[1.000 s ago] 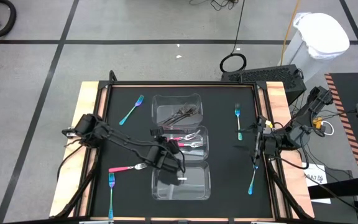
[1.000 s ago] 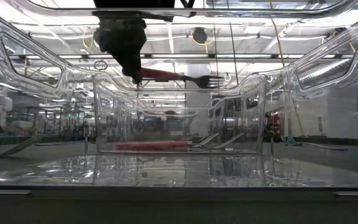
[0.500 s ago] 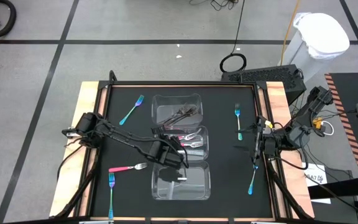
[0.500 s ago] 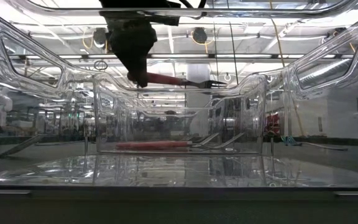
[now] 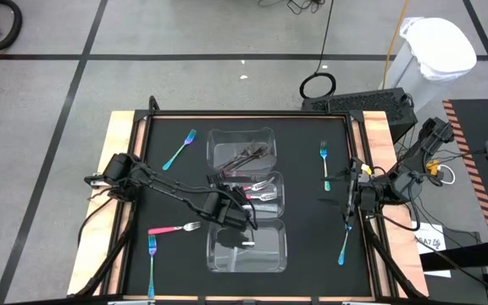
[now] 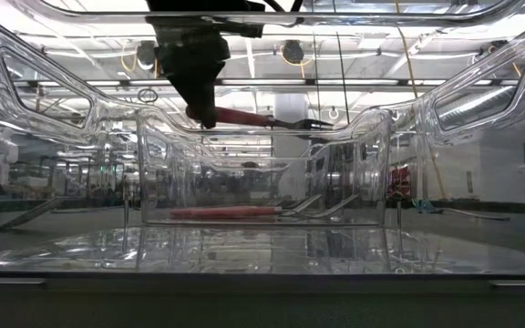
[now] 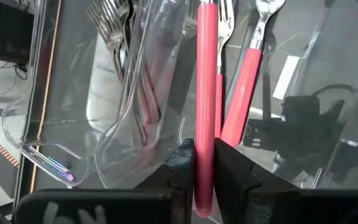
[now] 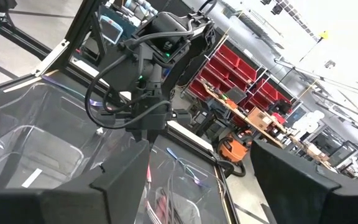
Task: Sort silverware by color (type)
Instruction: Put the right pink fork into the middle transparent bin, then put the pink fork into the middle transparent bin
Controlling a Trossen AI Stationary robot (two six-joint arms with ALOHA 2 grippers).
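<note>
My left gripper (image 5: 232,202) hangs over the middle clear container (image 5: 276,203), shut on a pink-handled fork (image 6: 267,118) whose tines (image 6: 313,122) point toward the table's right. Below it, two more pink forks (image 7: 246,87) lie in that container. Dark grey forks (image 5: 251,153) lie in the far container (image 5: 215,139). The near container (image 5: 265,258) stands at the table's front. Teal and blue forks (image 5: 179,149) (image 5: 324,164) (image 5: 344,246) (image 5: 152,254) and one pink fork (image 5: 174,228) lie flat on the black mat. My right gripper (image 8: 210,186) waits open at the table's right edge. My left gripper pinches the pink handle near its free end (image 7: 204,163) between its two fingers (image 7: 232,175). The fingers slant down from the table's left. The fork sticks out ahead of them, about level, lifted clear above the middle container.
The three containers stand in a column down the middle of the mat. The mat's wooden border (image 5: 125,135) frames the table. A white bin (image 5: 435,51) and cables lie beyond the far right corner.
My left gripper has turned a little in place with the pink fork. In the low view the tines now show more edge-on than a second ago. The fork stays level above the middle container.
</note>
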